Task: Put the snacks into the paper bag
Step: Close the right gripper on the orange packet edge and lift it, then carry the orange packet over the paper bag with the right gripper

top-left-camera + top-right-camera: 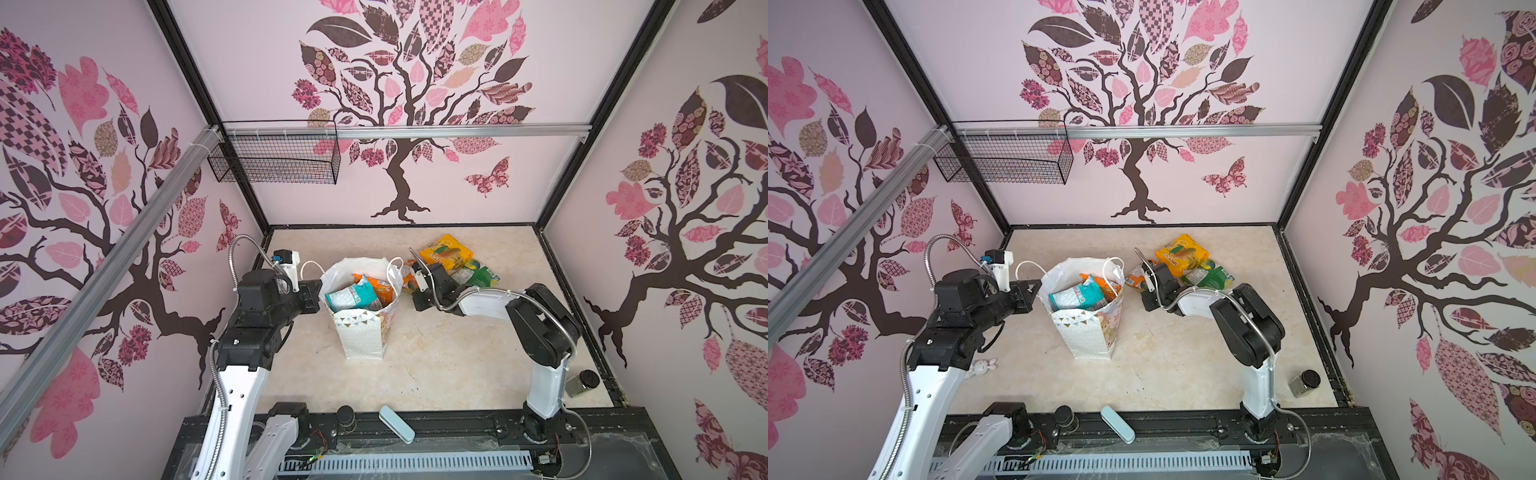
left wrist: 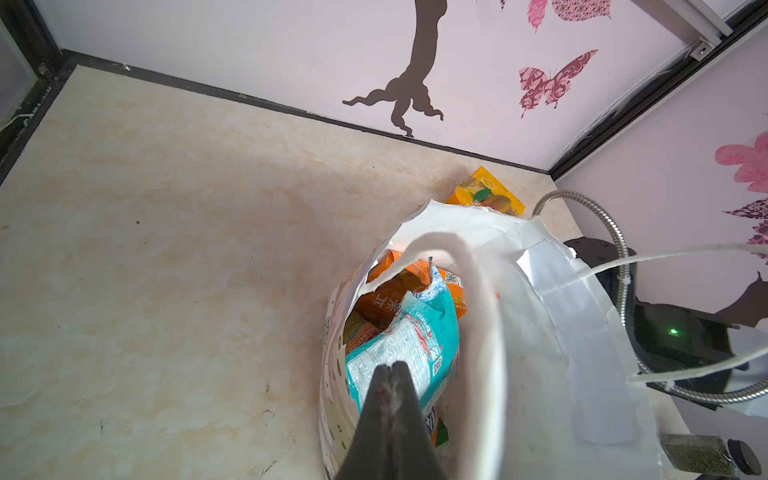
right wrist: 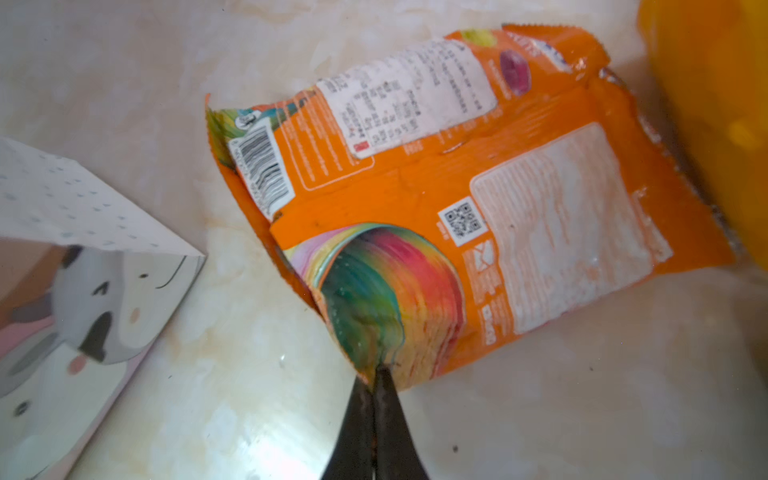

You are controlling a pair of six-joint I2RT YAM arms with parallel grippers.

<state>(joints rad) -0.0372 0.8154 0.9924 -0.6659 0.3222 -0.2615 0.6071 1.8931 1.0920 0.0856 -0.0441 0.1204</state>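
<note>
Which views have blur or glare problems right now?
Left wrist view: the cord handle close to the lens is badly out of focus, while the teal packet is sharp. Right wrist view: the orange packet is fairly sharp, the yellow packet at the edge is blurred, and there is sheen on the table. Both top views: even light, no glare.

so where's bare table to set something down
Bare table between the paper bag and the glass jar, and from the bag leftward along the back wall. Crowded right of the bag: yellow packet, green packet, orange packet.
</note>
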